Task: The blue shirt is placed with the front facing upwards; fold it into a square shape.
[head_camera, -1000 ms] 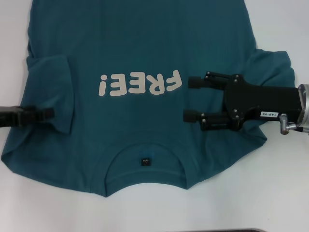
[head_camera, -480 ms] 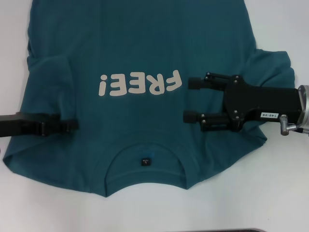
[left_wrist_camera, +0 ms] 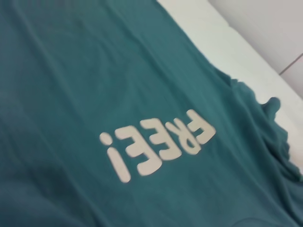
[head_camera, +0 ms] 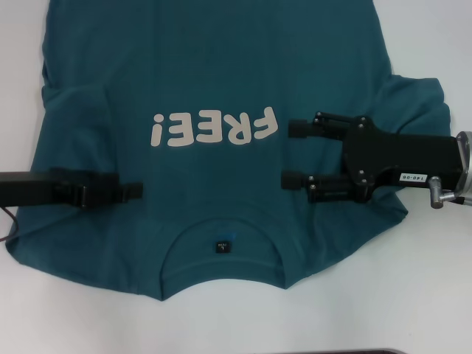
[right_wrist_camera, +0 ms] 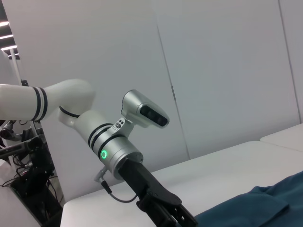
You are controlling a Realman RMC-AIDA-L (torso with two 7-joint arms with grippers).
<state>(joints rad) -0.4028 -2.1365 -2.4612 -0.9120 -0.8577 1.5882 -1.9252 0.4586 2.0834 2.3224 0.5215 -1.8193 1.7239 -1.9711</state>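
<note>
Left gripper [head_camera: 136, 190] (right gripper [head_camera: 286, 153] opposite, spread) over blue shirt [head_camera: 214, 74] — beneath print.

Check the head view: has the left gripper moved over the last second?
Yes. The left gripper has slid inward across the blue shirt, toward the collar label; its tip, earlier at the folded sleeve, now lies below the print's "!".

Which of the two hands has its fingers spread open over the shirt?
The right hand, beside the print's "F": its two fingers are clearly apart. The left hand is a narrow closed tip over the blue shirt.
</note>
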